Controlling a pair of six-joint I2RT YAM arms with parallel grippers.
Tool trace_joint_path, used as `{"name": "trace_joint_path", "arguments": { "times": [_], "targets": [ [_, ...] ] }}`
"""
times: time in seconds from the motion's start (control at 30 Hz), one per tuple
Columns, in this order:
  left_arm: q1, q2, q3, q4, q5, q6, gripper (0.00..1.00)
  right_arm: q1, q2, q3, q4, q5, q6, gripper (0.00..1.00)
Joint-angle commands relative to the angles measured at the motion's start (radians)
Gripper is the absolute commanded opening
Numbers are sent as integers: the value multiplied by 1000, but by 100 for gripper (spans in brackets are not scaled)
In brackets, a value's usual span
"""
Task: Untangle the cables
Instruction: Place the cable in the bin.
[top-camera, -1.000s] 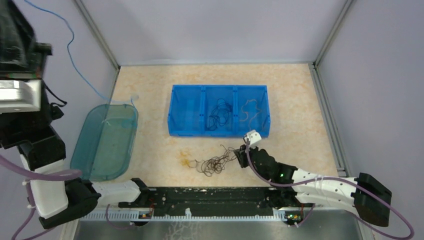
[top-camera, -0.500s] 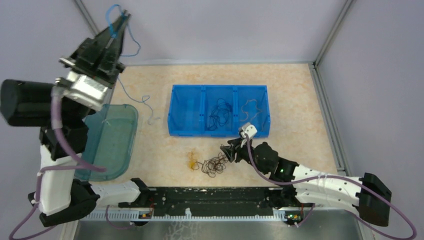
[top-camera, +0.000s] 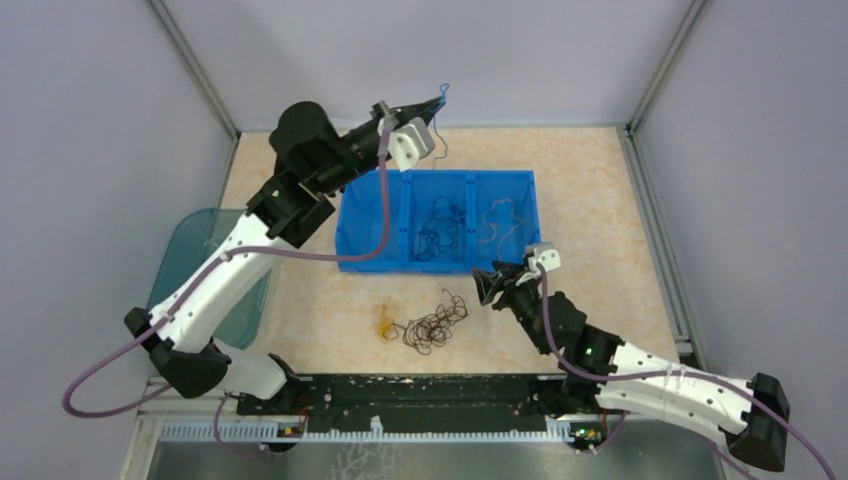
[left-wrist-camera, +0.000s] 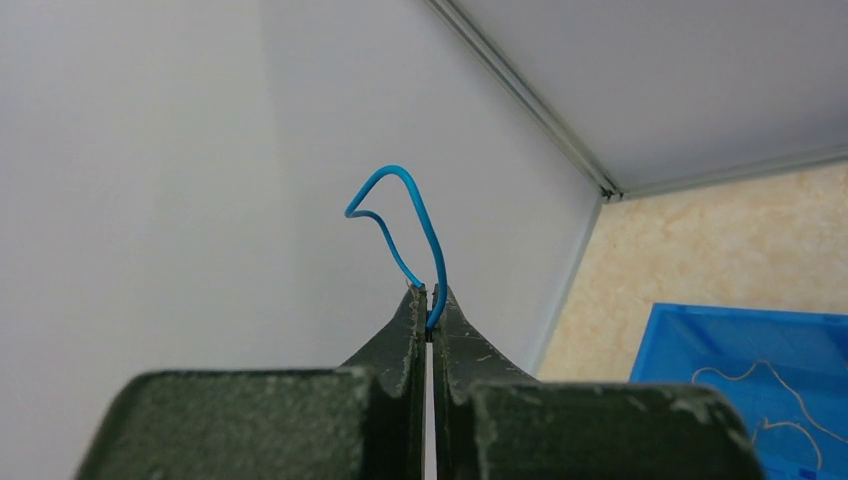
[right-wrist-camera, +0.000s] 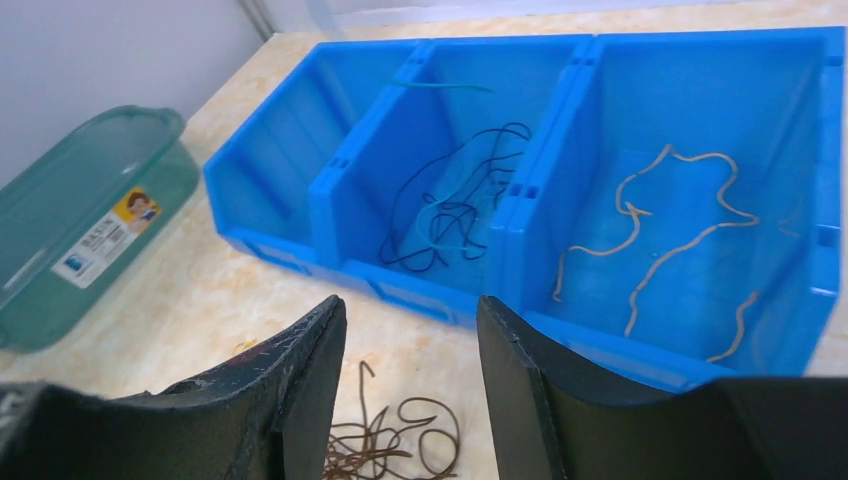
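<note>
My left gripper (top-camera: 438, 102) is shut on a thin blue cable (top-camera: 443, 92) and holds it high above the middle of the blue bin's back edge. In the left wrist view the blue cable (left-wrist-camera: 400, 195) loops up from the shut gripper (left-wrist-camera: 430, 300). My right gripper (top-camera: 484, 286) is open and empty, just right of a tangle of dark cables (top-camera: 432, 325) on the table. The tangle (right-wrist-camera: 385, 440) shows below the open gripper (right-wrist-camera: 410, 305). The bin's middle compartment holds black cables (top-camera: 440, 225), the right one tan cables (top-camera: 497, 222).
A teal transparent container (top-camera: 190, 270) lies at the left, also in the right wrist view (right-wrist-camera: 80, 220). A small yellowish bit (top-camera: 383, 325) lies left of the tangle. The bin's left compartment (right-wrist-camera: 285, 150) looks nearly bare. Walls enclose the table on three sides.
My left arm swung from the left wall to the right, over the middle of the bin's back edge, carrying the blue cable. My right gripper drew back up and right from the tangle.
</note>
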Motion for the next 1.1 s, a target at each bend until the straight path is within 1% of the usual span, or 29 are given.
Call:
{"name": "trace_joint_path", "arguments": {
  "times": [0.0, 0.17, 0.27, 0.43, 0.53, 0.67, 0.77, 0.9, 1.0, 1.03, 1.07],
  "targets": [
    [-3, 21, -52, 127, 18, -20, 0, -4, -28, 25, -36, 116, -33, 52],
    [26, 89, -81, 163, 14, -8, 0, -5, -80, 19, -58, 145, -56, 51],
    [39, 129, -49, 200, 8, -19, 0, -5, -116, 17, -80, 179, -64, 51],
    [42, 173, 2, 201, 5, -26, 0, -5, -161, -2, -75, 194, -74, 51],
    [43, 183, -17, 197, -4, -56, 0, -5, -155, -1, -70, 186, -71, 51],
    [43, 178, -91, 187, -30, -106, 0, -5, -137, 9, -68, 164, -66, 51],
    [43, 174, -151, 139, -51, -141, 0, -5, -131, 21, -71, 155, -66, 51],
    [49, 196, -207, 27, -80, -147, 0, -5, -128, 36, -70, 148, -73, 51],
    [59, 242, -200, -84, -107, -137, 0, -5, -127, 43, -73, 139, -72, 51],
    [64, 258, -190, -126, -105, -132, 1, -5, -125, 43, -71, 136, -72, 51],
    [70, 275, -175, -163, -96, -131, 4, -4, -124, 44, -71, 134, -71, 51]
  ]
}}
